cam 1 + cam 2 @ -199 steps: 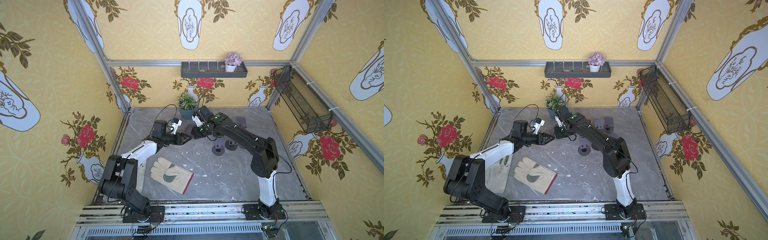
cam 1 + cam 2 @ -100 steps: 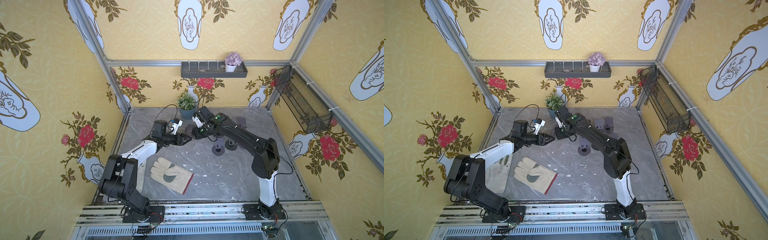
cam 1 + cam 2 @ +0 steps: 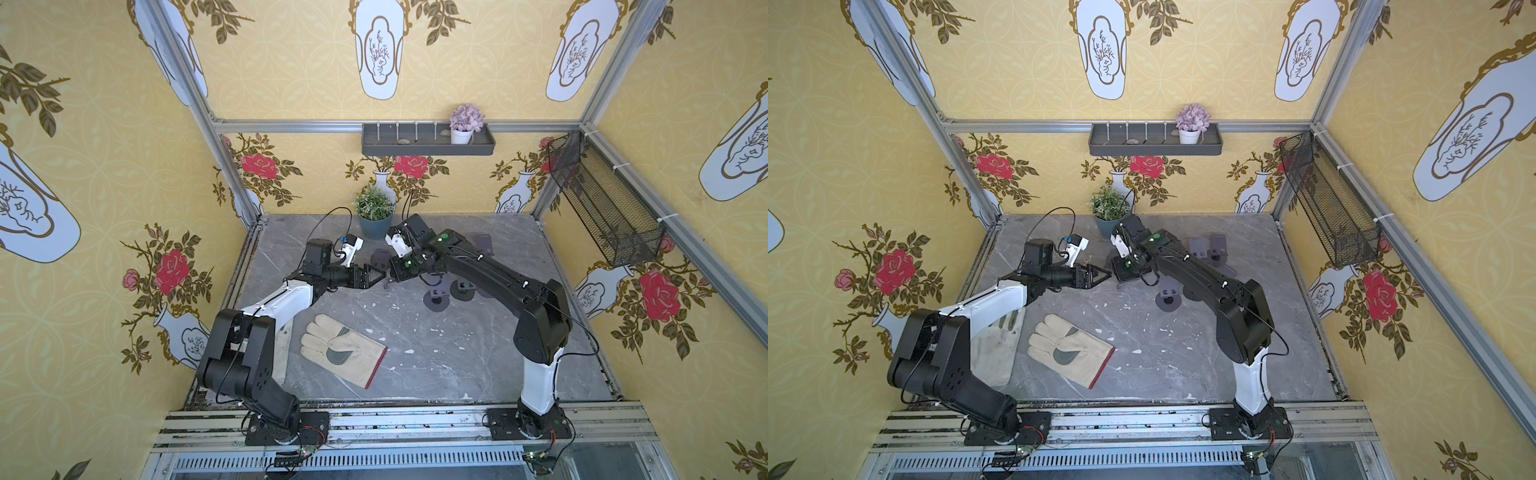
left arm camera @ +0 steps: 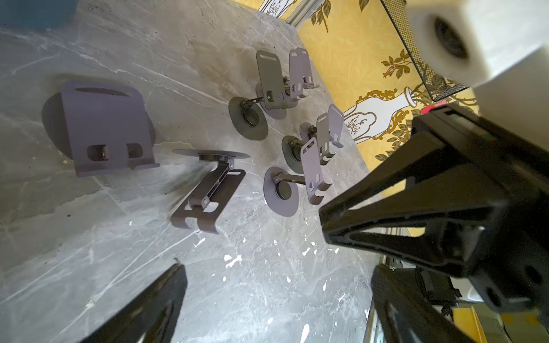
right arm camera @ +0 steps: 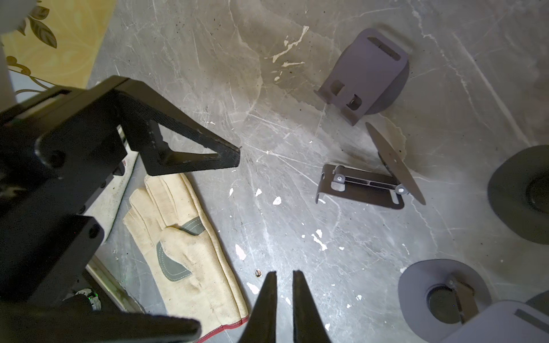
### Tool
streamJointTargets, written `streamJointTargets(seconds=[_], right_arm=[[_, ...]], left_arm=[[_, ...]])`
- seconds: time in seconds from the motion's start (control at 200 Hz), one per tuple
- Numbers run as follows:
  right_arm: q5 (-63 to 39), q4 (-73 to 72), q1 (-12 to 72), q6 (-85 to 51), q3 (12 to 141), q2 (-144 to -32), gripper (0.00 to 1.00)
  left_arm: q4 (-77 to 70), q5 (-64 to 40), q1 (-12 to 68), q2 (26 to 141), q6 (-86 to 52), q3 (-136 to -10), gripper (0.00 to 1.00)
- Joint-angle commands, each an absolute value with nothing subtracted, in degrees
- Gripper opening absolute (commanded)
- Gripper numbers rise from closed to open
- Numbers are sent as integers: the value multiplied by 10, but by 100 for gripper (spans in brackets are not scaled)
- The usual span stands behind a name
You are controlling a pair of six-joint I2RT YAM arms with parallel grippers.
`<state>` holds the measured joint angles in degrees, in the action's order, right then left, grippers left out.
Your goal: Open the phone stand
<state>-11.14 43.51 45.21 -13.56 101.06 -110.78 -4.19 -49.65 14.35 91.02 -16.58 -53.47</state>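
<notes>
The phone stand (image 4: pixel 208 193) lies on the desk (image 3: pixel 457 353) in the middle of its rear half, well apart from every desk edge. It is dark grey metal. The cradle plate rests flat with its two lip hooks at one end, and the hinged arm lies folded along the plate. The round base disc tilts up on edge from the other end, so the stand is only partly unfolded. Nothing touches it.

Just beside it, toward the back wall, a second stand (image 4: pixel 107 127) sits folded flat over its disc. Toward the right arm's side, a cluster of opened stands (image 4: pixel 300 139) stands upright, near but apart. Bare marble runs from the phone stand toward the desk's front edge.

The left gripper (image 4: pixel 276 268) hovers over that bare patch, its jaws spread wide and empty. The right gripper (image 5: pixel 284 279) hangs close opposite. Its jaws are parted by only a thin slit, with nothing in it. In both top views the two grippers nearly meet tip to tip above the phone stand.

A pale work glove (image 3: pixel 340 353) lies front-left, well apart. A potted plant (image 3: pixel 374 216) stands at the back wall.
</notes>
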Motion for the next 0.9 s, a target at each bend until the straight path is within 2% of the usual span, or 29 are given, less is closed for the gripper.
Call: streamJointTargets(seconds=[0.0,0.055,0.12,0.14,0.215,0.335,0.585,0.71,0.895], right_arm=[[-85,432,446,-154,1008,-1102,18],[-64,440,443,-161,1012,-1109,29],[-41,457,437,-157,1024,-1125,54],[-30,466,436,-155,1033,-1134,58],[-9,490,433,-134,1057,-1163,68],[18,509,433,-107,1090,-1205,75],[91,590,448,-85,1165,-1286,74],[120,617,458,-85,1167,-1304,63],[125,620,466,-83,1153,-1317,55]], left_arm=[[-57,-490,143,917,-170,-538,99],[-48,-476,143,917,-167,-538,99],[-41,-469,143,918,-162,-536,99],[-40,-468,143,918,-161,-535,99],[-39,-464,143,915,-161,-527,99],[-29,-447,143,904,-155,-518,99],[-10,-438,138,895,-142,-509,99],[-17,-439,136,899,-146,-506,99],[-37,-446,135,909,-157,-502,99]])
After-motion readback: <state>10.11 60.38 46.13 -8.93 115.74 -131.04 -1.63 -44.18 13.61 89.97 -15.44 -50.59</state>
